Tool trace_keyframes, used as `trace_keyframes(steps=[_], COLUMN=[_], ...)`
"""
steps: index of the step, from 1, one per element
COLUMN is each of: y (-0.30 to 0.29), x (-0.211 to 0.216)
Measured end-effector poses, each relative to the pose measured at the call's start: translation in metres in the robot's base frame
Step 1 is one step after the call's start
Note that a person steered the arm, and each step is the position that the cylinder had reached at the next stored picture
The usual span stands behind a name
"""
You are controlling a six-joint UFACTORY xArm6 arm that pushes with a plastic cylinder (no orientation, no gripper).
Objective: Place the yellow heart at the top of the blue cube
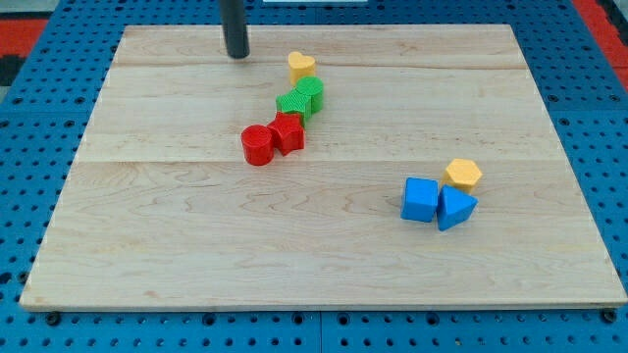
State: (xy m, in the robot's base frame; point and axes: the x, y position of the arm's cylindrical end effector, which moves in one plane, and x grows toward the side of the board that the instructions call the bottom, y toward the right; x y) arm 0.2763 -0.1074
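The yellow heart (301, 66) lies near the view's top centre of the wooden board (196, 226). The blue cube (420, 199) sits at the lower right, touching a blue triangular block (455, 208) on its right and close to a yellow hexagon (462, 176) up and to the right. My tip (236, 55) rests on the board to the left of the yellow heart, about a block's width away from it and far from the blue cube.
Two green blocks (302, 98) sit just below the yellow heart, a star and a cylinder-like one pressed together. Below them are a red star (288, 131) and a red cylinder (258, 145). Blue pegboard surrounds the board.
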Motion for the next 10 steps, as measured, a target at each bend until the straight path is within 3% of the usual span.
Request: trace_keyframes(steps=[2,3,5,6,7,8,9,10], y=[0.16,0.17,0.208,0.208,0.208,0.205,0.205,0.205], x=[0.0,0.031,0.022,0.111,0.14,0.105,0.164,0.162])
